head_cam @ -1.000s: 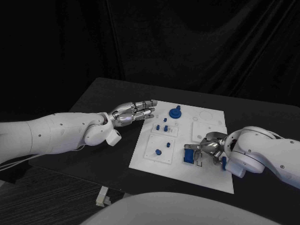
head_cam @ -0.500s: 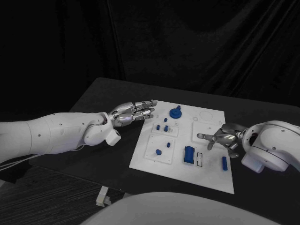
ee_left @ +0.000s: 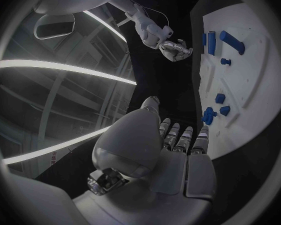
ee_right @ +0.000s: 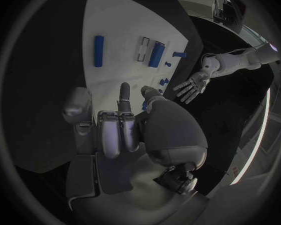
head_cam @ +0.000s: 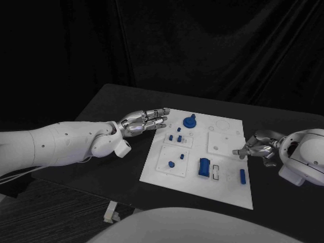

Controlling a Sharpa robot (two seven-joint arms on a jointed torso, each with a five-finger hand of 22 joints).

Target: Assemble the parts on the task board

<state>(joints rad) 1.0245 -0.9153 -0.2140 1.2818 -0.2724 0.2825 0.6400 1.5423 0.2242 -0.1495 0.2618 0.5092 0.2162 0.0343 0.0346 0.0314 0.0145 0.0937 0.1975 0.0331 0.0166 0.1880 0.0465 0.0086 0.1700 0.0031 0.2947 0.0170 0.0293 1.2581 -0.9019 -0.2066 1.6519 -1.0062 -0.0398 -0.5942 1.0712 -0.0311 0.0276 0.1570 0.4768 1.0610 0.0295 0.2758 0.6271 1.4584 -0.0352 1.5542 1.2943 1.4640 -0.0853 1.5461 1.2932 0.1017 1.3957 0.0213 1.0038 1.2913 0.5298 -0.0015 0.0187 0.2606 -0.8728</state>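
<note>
The white task board [head_cam: 224, 190] lies mid-table. On it are a big blue knob [head_cam: 189, 121], small blue pegs [head_cam: 178, 136], a small round part [head_cam: 171, 164], a blue block [head_cam: 204, 167] and a blue bar [head_cam: 242, 175]. My left hand [head_cam: 144, 121] hovers at the board's far left edge, fingers stretched out and apart, holding nothing. My right hand [head_cam: 258, 147] hangs just off the board's right edge with loose fingers and nothing in it. The right wrist view shows that hand [ee_right: 122, 130] back from the bar [ee_right: 98, 50] and the block [ee_right: 156, 54]. The left wrist view has my left hand [ee_left: 172, 145] beside the board [ee_left: 247, 80].
The black table [head_cam: 111, 162] runs around the board, with bare surface to the left and right of it. A dark curtain stands behind the table. A narrow white slot piece [head_cam: 216, 172] sits beside the blue block.
My right hand has drawn back to the right, from over the blue block to past the board's edge. The block and bar stay on the board. My left hand has not moved.
</note>
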